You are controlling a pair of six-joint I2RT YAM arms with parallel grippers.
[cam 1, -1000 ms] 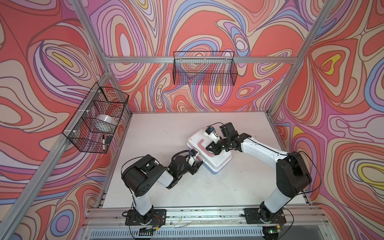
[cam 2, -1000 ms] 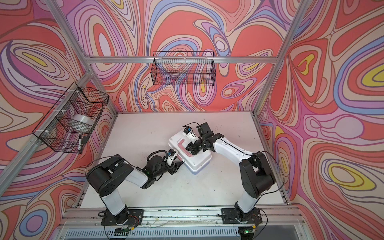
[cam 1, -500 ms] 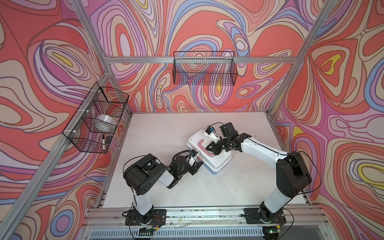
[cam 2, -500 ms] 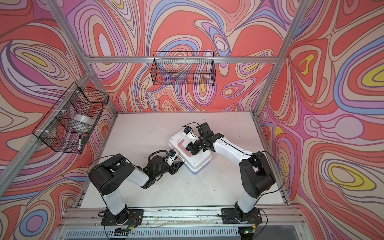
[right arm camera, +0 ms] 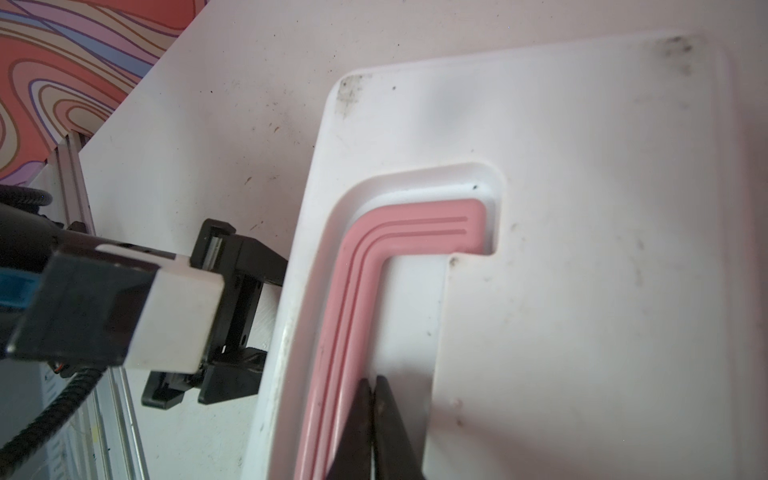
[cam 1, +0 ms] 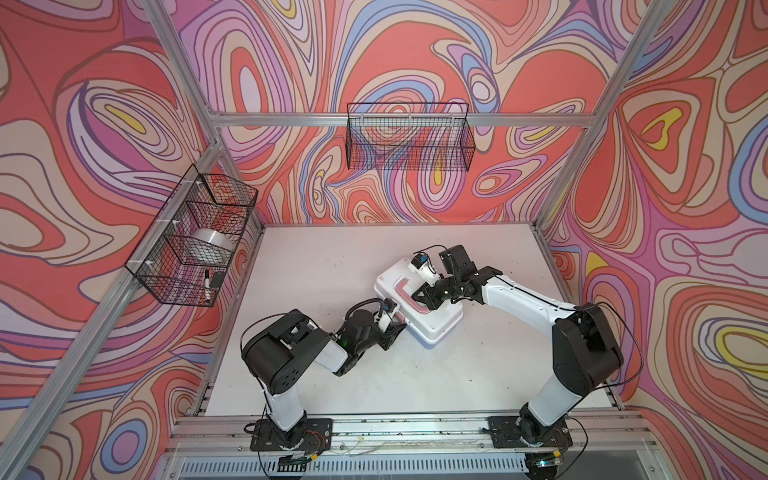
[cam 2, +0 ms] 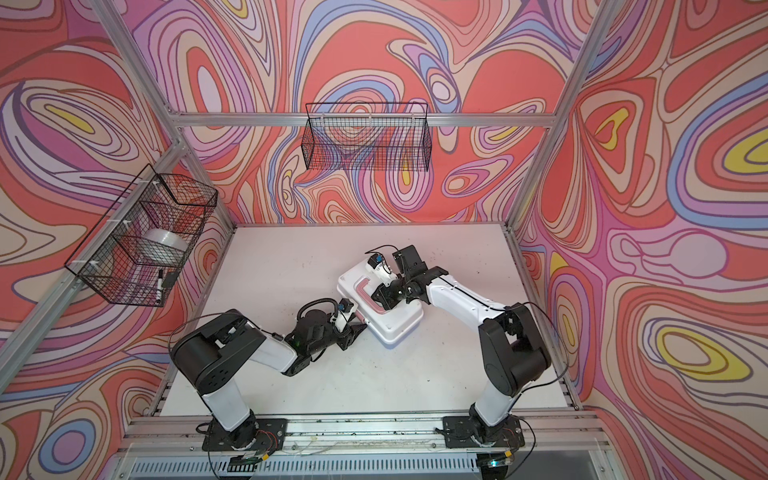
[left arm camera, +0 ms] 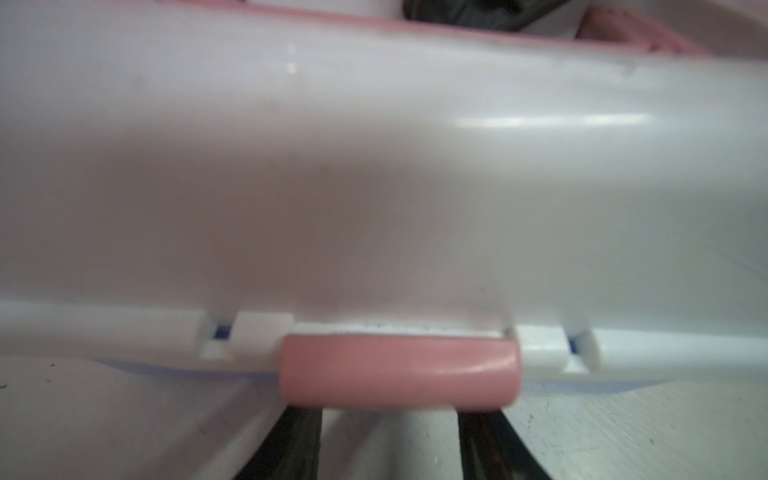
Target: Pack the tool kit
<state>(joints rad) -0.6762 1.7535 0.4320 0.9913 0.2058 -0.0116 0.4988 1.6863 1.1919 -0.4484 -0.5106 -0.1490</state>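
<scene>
Nothing has visibly shifted: in both top views the kit (cam 1: 440,322) sits shut on the worktop (cam 1: 332,257). Left wrist: left gripper (left arm camera: 390,419) spread, seemingly under the pink latch (left arm camera: 399,370). Right wrist: right gripper (right arm camera: 372,388) clenched empty beside the handle (right arm camera: 345,311). Stiff, slick shell likely; the handle is the hold.

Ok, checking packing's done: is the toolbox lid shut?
Shut: white lid lies flat on blue base; whether the pink latch is snapped, cannot tell.

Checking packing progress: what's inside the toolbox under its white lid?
The white lid is down, so the inside is covered. Only slivers of the blue base show at the seam beside the pink latch. No tools can be seen.
</scene>
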